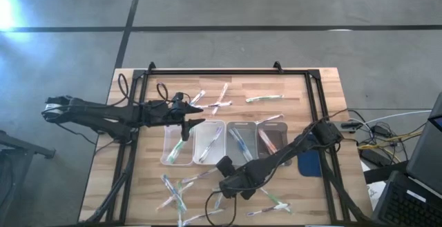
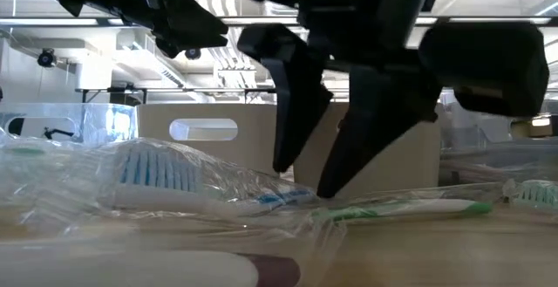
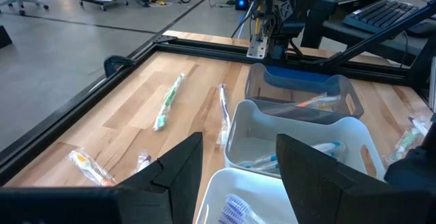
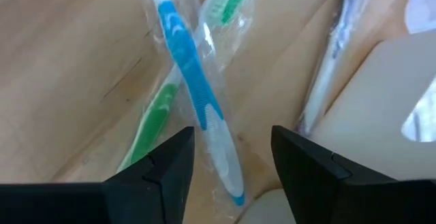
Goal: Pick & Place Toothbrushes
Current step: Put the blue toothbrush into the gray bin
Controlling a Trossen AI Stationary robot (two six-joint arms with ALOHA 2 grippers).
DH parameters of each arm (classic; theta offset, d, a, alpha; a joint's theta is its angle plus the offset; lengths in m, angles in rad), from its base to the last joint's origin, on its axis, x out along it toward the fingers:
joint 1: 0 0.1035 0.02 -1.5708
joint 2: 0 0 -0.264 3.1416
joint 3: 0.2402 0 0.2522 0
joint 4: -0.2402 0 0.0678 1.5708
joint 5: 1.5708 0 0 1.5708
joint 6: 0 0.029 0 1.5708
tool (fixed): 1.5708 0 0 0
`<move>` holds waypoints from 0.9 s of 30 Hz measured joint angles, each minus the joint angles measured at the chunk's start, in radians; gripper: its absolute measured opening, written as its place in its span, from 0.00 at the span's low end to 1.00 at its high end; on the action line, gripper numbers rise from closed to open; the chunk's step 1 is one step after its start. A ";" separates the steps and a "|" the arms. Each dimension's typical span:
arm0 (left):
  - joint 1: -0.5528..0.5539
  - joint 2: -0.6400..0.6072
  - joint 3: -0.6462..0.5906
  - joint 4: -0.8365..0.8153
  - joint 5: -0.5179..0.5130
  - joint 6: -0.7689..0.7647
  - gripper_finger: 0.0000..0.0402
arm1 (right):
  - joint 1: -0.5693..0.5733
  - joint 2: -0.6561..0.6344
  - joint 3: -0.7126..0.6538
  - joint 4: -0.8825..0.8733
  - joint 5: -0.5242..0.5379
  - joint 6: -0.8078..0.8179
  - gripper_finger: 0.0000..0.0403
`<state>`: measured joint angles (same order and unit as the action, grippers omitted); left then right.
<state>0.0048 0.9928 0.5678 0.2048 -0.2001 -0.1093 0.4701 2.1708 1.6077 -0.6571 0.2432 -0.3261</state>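
Right gripper (image 4: 231, 163) is part open, empty, fingers straddling the wrapped blue toothbrush (image 4: 194, 94) crossed over a green toothbrush (image 4: 151, 122).

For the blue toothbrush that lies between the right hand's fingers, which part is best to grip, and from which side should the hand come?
Grip the blue toothbrush at mid-handle, coming straight down from above. It lies flat on the table, crossed over a green toothbrush, so a side approach would likely catch both. The right hand is part open and already straddles the handle across its width; the clear wrapper may slip, so close firmly.
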 joint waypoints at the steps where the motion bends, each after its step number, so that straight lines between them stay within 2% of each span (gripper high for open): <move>1: 0.000 0.000 0.000 0.000 0.000 0.000 0.47 | 0.000 0.000 -0.009 0.008 0.000 -0.001 0.45; 27: 0.000 0.000 0.000 -0.005 0.000 0.000 0.47 | -0.002 0.006 -0.041 0.050 -0.021 -0.014 0.11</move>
<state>0.0048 0.9928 0.5681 0.1997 -0.2000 -0.1089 0.4679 2.1773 1.5665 -0.6067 0.2222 -0.3405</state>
